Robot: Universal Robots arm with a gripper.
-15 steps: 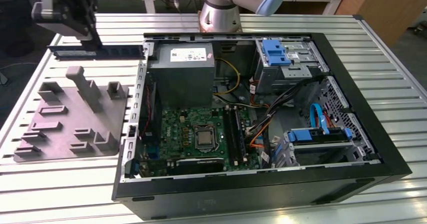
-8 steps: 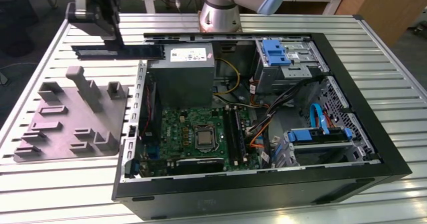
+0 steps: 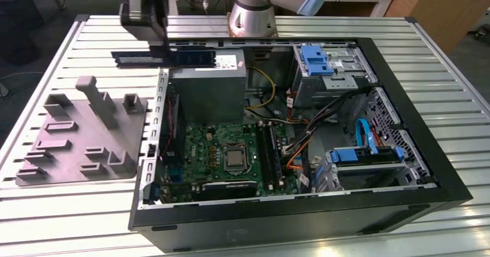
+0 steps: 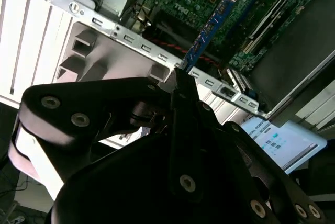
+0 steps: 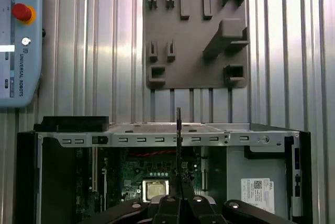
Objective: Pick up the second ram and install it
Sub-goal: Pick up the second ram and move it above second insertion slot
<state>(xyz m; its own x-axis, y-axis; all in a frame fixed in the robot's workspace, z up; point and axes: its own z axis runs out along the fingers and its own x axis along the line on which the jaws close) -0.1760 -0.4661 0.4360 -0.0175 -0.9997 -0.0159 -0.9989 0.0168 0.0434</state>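
Pick looks done to me: the gripper (image 3: 158, 49) is clenched on the second ram (image 3: 191, 57), pinching it partway along so the stick pokes out flat on both sides of the jaws. In the second wrist view the blue-green board runs out from the grip toward the open PC case (image 3: 268, 225). The stick hangs above the case, over its rim at the corner where the power supply (image 3: 206, 93) sits, w/ one end overhanging outside the case on the side of the grey fixture tray (image 3: 77, 148). So I'd call this the carry stage — nothing is seated yet. The motherboard (image 3: 214, 145) lies on the case floor, and the black RAM slots (image 3: 265, 148) run along its edge on the case's drive-bay side, well apart from the stick. By my read, the install calls for getting the stick over a free slot, long axis parallel w/ the rail, contact edge down, notch matched, then a straight, even press until the end latches catch. Can't tell from here which slot is free, or whether the latches are open. Orange cables (image 3: 297, 151) run just beside the slots inside the case — I'd judge those and the case rim to be the main snag risks.
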